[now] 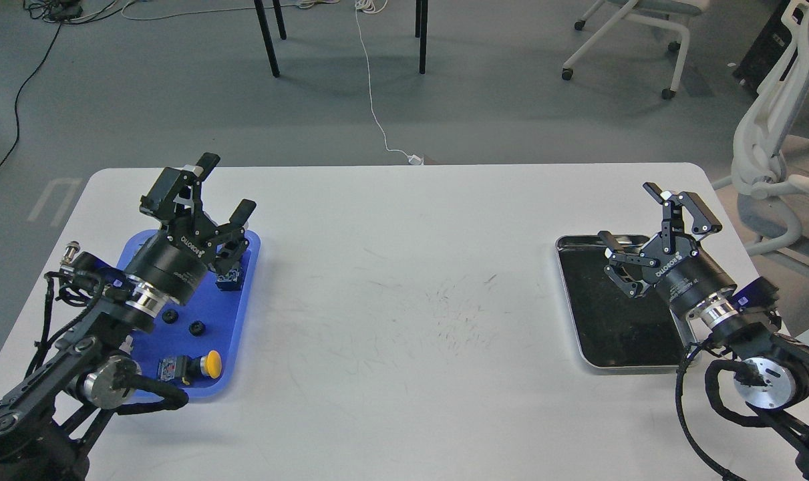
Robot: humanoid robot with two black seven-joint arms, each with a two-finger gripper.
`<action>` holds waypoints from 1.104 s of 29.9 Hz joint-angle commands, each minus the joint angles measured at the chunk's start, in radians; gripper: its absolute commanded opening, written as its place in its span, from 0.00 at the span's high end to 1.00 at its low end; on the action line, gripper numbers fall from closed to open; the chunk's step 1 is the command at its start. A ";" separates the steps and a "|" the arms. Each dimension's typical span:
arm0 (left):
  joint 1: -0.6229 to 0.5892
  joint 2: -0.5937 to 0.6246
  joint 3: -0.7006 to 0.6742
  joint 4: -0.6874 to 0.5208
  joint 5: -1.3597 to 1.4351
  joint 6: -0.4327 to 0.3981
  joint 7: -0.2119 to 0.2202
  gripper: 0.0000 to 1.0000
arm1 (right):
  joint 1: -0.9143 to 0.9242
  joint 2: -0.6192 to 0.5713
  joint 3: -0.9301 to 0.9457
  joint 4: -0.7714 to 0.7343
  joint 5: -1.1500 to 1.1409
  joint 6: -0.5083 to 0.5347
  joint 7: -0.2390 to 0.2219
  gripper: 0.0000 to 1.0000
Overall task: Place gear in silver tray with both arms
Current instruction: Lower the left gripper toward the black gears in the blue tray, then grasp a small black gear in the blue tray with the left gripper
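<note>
The silver tray [569, 294] lies at the table's right, its dark scuffed floor bare. My right gripper [628, 214] is open and empty, hovering over the tray's far right corner. At the left, a blue plastic tray [227, 321] holds two small black gear-like parts [196, 328] [170, 316]. My left gripper [227, 186] is open and empty, held above the blue tray's far end. The left arm's wrist hides part of that tray.
The blue tray also holds a yellow-capped part [210, 364] and a small black block [230, 277]. The white table [404, 300] is scuffed in the middle. White office chairs [778, 153] stand off the right edge. Chair legs and cables are on the floor beyond.
</note>
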State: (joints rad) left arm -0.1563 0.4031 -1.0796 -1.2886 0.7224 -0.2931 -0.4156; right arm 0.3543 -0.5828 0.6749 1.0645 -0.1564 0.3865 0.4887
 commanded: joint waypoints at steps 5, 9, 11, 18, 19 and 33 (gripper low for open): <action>-0.109 0.351 0.043 -0.115 0.593 -0.196 -0.073 0.02 | 0.002 -0.008 0.000 0.005 0.001 0.000 0.000 0.01; -0.156 0.503 0.101 -0.172 0.874 -0.196 -0.073 0.02 | 0.008 -0.014 0.002 0.005 0.000 0.000 0.000 0.01; -0.201 0.587 0.166 -0.184 1.010 -0.196 -0.073 0.02 | 0.008 -0.014 0.002 0.005 0.000 0.000 0.000 0.01; -0.383 0.657 0.459 -0.167 1.383 -0.196 -0.073 0.11 | 0.009 -0.014 0.002 0.006 0.000 0.000 0.000 0.01; -0.400 0.655 0.501 -0.161 1.411 -0.196 -0.073 0.14 | 0.009 -0.014 0.002 0.005 0.000 -0.001 0.000 0.01; -0.471 0.568 0.675 0.058 1.459 -0.124 -0.073 0.39 | 0.011 -0.018 0.011 0.008 0.000 0.000 0.000 0.01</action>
State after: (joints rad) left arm -0.6266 0.9766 -0.4133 -1.2493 2.1818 -0.4189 -0.4887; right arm 0.3651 -0.6004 0.6840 1.0710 -0.1551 0.3864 0.4887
